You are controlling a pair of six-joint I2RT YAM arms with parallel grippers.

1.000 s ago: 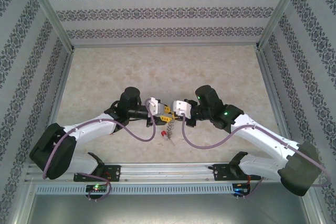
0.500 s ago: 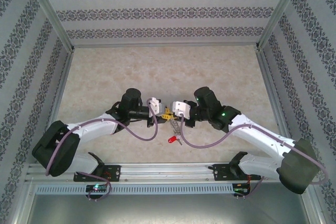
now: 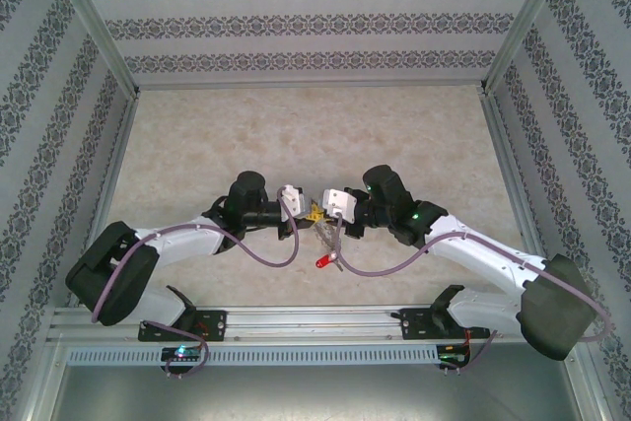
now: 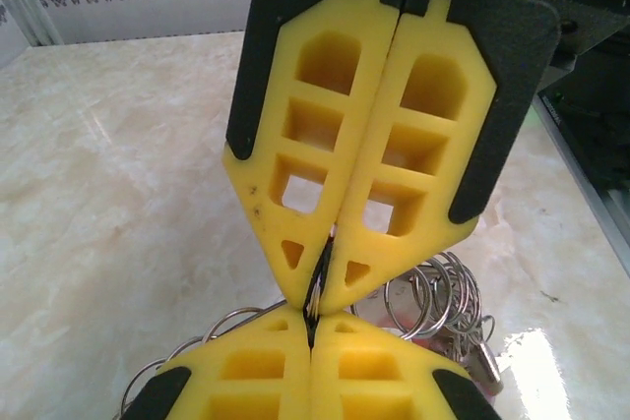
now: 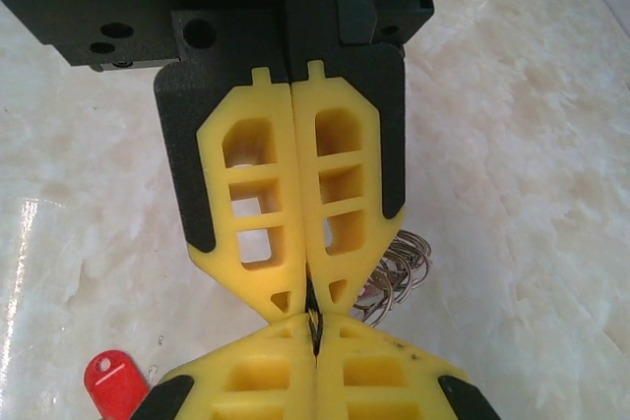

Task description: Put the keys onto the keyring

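Left gripper [image 3: 309, 210] and right gripper [image 3: 324, 214] meet tip to tip over table [image 3: 197, 145], each clamped shut on thin wire of keyring [image 4: 439, 292]. Ring loops dangle just below tips. One red key [image 5: 113, 382] lower, on near side. Two grippers, one keyring.

Bright, even light throughout. The glossy table [image 4: 118, 194] throws white glare on the right in the left wrist view. Shadows are faint, and the top view is slightly soft.

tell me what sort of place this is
Probably a robot test cell: a marble-look tabletop boxed in by wallpapered panels on an aluminium frame, with two arms bolted to a rail at its near edge.
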